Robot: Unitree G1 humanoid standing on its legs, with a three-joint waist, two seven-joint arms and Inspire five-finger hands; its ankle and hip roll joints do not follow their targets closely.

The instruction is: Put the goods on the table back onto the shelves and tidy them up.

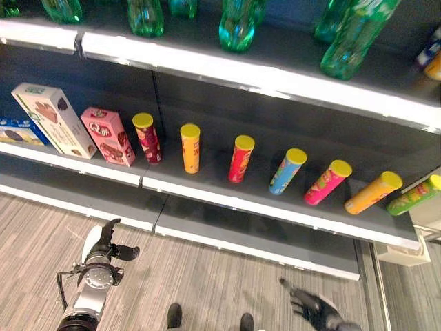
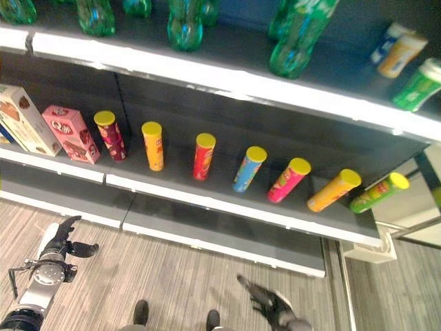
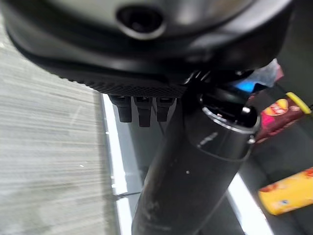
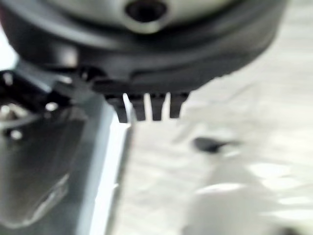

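Several yellow-lidded chip cans stand in a row on the middle shelf (image 1: pixel 262 207): a maroon can (image 1: pixel 147 138), an orange can (image 1: pixel 190 147), a red can (image 1: pixel 240 158), a blue can (image 1: pixel 287 171), a pink can (image 1: pixel 327 182), then two more that lean right. Left of them stand a pink box (image 1: pixel 107 135) and a white box (image 1: pixel 54 118). My left hand (image 1: pixel 107 245) hangs low over the floor at the lower left, fingers (image 3: pixel 139 110) straight, holding nothing. My right hand (image 1: pixel 313 307) is at the lower right, fingers (image 4: pixel 146 107) straight, also empty.
Green bottles (image 1: pixel 238 27) line the upper shelf. A blue box (image 1: pixel 17 131) sits at the far left. A low bottom shelf (image 1: pixel 255 238) juts out above the striped grey floor. A white unit (image 1: pixel 427 214) stands at the shelf's right end.
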